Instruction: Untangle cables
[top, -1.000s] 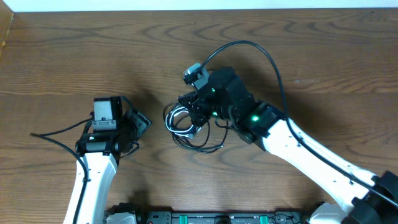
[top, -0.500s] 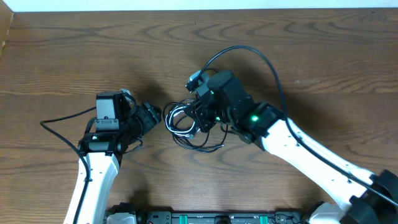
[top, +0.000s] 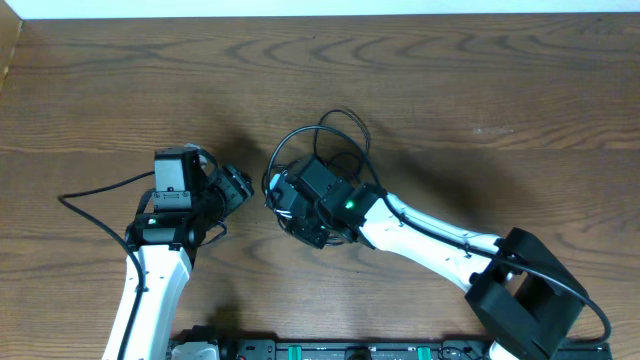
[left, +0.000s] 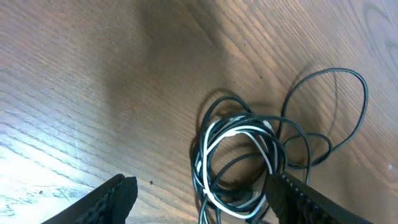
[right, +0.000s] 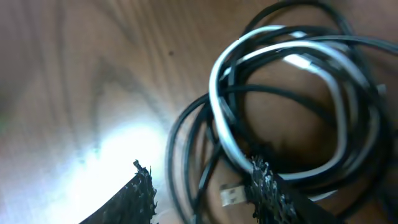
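The cables (top: 272, 190) lie as one tangled bundle on the wooden table, mid-table. In the left wrist view the cables (left: 242, 158) show as black loops wound with one white loop. My left gripper (top: 238, 183) is open just left of the bundle; its fingers (left: 200, 185) are held well above the table. My right gripper (top: 295, 205) reaches in just above the bundle from the right and hides most of it from above. Its fingers (right: 202, 180) are open with black strands below them, and a small metal plug (right: 233, 194) lies below one fingertip.
The wooden table (top: 480, 90) has its far edge along the top of the overhead view. A thin black loop (top: 340, 128) arches above the right wrist. The left arm's thick wire (top: 95, 190) trails to the left. The arm bases sit at the front edge.
My right arm has swung round and dropped its wrist over the bundle. My left gripper moved right toward the cables, then held beside them.
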